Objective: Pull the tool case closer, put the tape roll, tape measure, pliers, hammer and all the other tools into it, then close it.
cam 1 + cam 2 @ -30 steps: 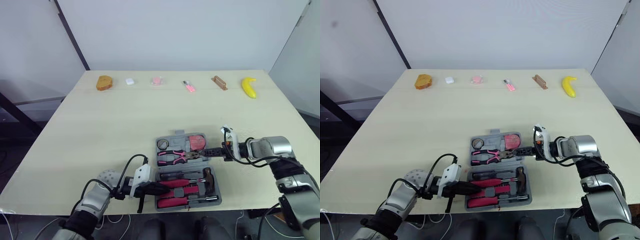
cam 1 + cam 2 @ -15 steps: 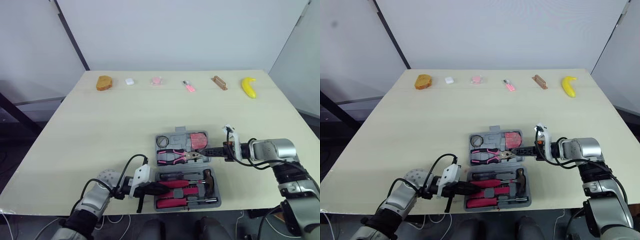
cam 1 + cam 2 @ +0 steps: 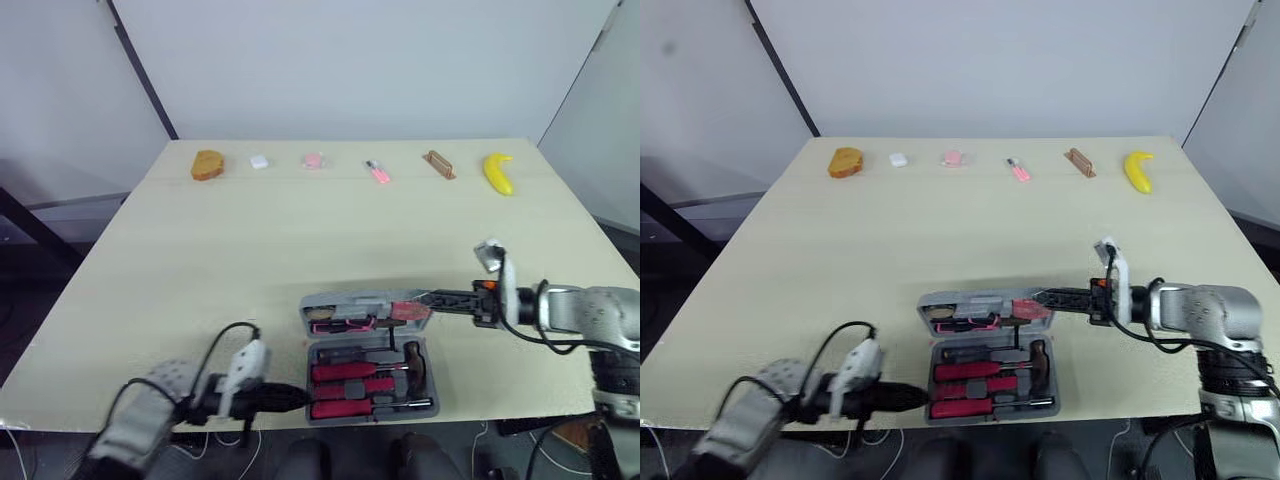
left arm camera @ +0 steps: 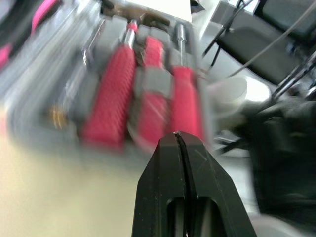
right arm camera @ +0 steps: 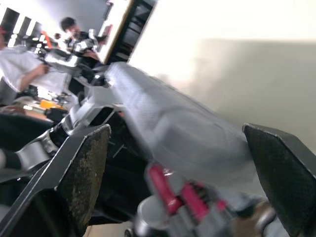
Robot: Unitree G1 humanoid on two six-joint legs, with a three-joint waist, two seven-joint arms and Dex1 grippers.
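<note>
Standing half-raised, the tool case lid sits between the right gripper's wide-spread fingers. The left gripper, pinched closed and empty, points at the tool case near the tabletop's front edge.

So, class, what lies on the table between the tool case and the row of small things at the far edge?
Nothing: the left eye view shows bare table between the tool case and that row of small things.
</note>
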